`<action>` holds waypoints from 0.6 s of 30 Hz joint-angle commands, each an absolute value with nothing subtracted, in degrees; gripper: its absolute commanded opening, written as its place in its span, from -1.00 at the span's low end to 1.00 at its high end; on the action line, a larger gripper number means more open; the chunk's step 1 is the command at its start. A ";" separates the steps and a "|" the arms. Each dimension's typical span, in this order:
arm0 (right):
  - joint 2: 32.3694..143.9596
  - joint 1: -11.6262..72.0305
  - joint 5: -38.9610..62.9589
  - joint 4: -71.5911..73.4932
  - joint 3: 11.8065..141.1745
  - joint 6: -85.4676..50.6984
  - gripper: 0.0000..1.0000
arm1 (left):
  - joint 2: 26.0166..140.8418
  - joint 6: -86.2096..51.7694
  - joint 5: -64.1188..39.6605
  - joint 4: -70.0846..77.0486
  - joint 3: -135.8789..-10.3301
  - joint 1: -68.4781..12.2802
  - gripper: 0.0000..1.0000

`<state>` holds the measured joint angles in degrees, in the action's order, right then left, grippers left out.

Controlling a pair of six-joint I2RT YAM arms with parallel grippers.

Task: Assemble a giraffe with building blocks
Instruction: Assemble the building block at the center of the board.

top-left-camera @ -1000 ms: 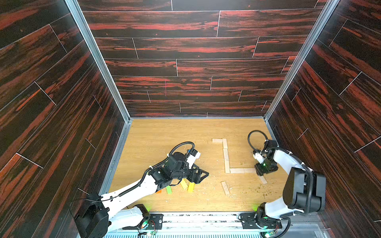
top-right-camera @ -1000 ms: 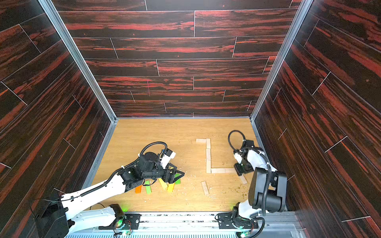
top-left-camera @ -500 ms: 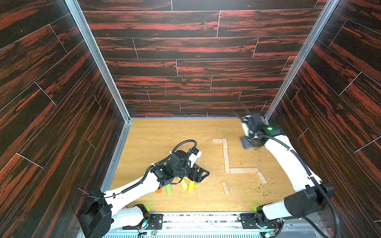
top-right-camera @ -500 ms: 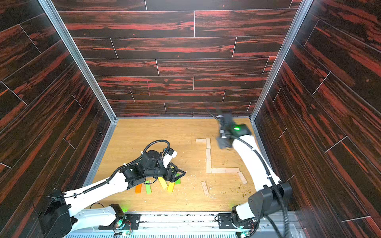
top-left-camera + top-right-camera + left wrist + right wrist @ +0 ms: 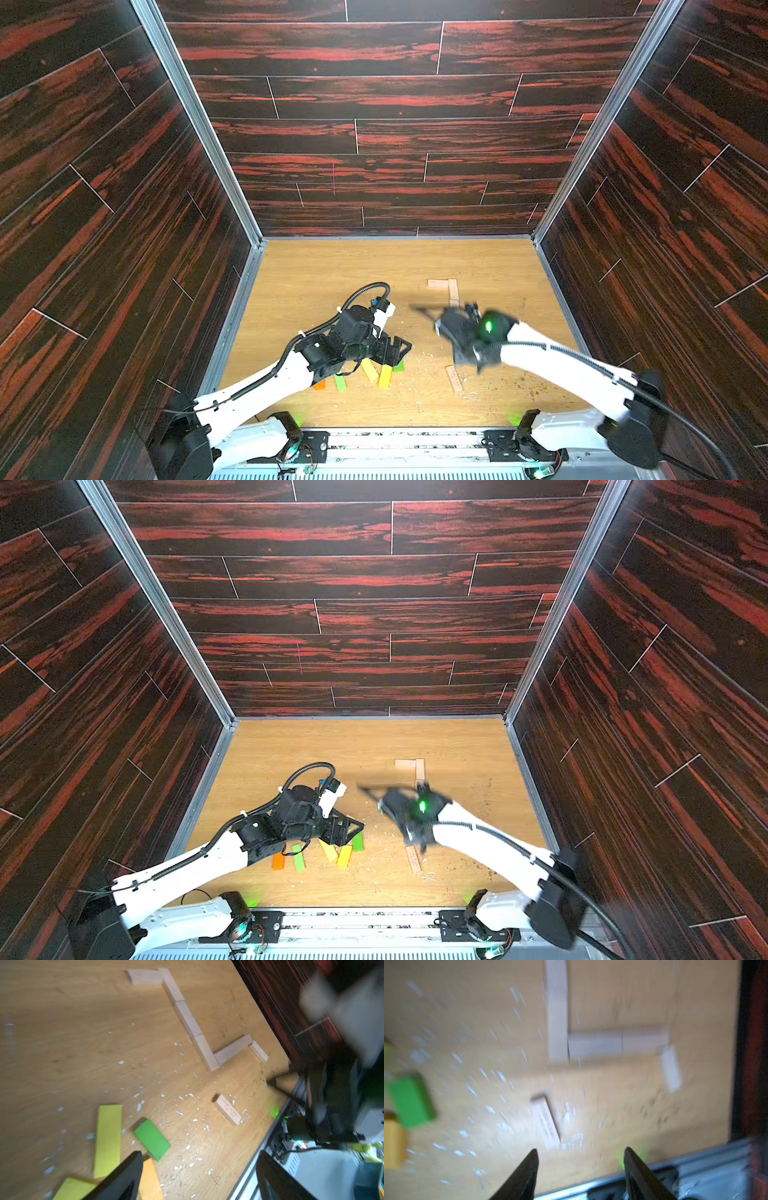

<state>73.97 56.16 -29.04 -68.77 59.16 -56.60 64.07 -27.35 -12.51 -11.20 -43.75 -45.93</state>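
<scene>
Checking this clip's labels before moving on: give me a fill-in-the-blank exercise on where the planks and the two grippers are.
1. The left gripper and the right gripper both have jaws standing ____, gripping nothing.
2. The coloured planks lie closest to the ____ gripper.
3. The laid-out figure contains ____ coloured planks.
4. The loose dotted plank lies nearest the ____ gripper.

Missing words: open; left; no; right.
</scene>
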 commanded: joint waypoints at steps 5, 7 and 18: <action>72.54 62.96 -22.68 -56.87 47.15 -68.91 0.34 | 59.78 -31.24 -7.38 -12.97 -43.68 -46.19 0.76; 73.57 63.19 -21.97 -53.80 45.64 -67.93 0.36 | 59.68 -31.78 -6.69 -14.01 -44.02 -46.20 0.76; 80.37 57.94 -21.84 -43.05 42.83 -62.21 0.41 | 58.27 -33.67 -4.97 -16.00 -44.65 -46.35 0.76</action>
